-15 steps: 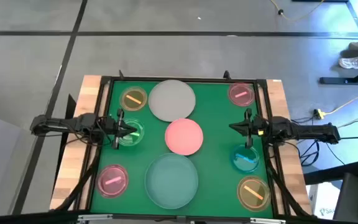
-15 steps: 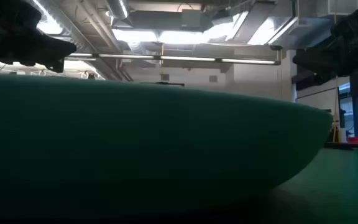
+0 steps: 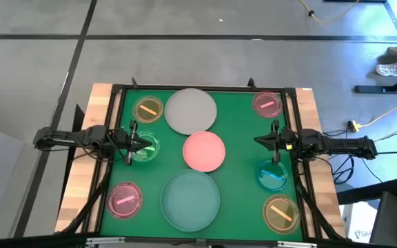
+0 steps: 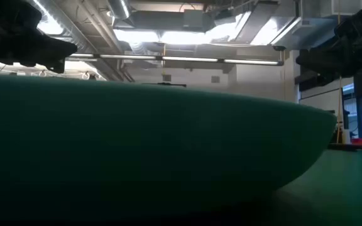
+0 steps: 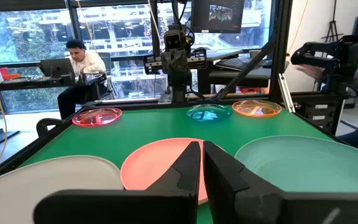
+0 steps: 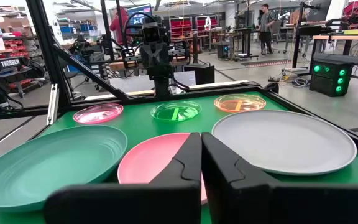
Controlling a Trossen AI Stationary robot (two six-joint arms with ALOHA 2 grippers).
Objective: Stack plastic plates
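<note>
Three large plates lie flat and apart down the middle of the green mat: grey-white (image 3: 191, 110) far, opaque pink (image 3: 204, 151) in the middle, opaque teal (image 3: 190, 200) near. Six small translucent plates lie at the sides: yellow (image 3: 148, 109), green (image 3: 145, 147) and pink (image 3: 125, 199) on the left; pink (image 3: 267, 103), blue (image 3: 272, 177) and yellow (image 3: 280, 211) on the right. My left gripper (image 3: 148, 145) hangs shut above the green plate. My right gripper (image 3: 256, 141) hangs shut right of the pink plate. Both point at the large pink plate (image 5: 160, 171) (image 6: 154, 162).
A black frame (image 3: 205, 88) borders the mat, with wooden table edges (image 3: 100, 96) outside it. In the low view the teal plate (image 4: 156, 150) fills most of the picture. A person (image 5: 82, 62) sits at a desk beyond the table.
</note>
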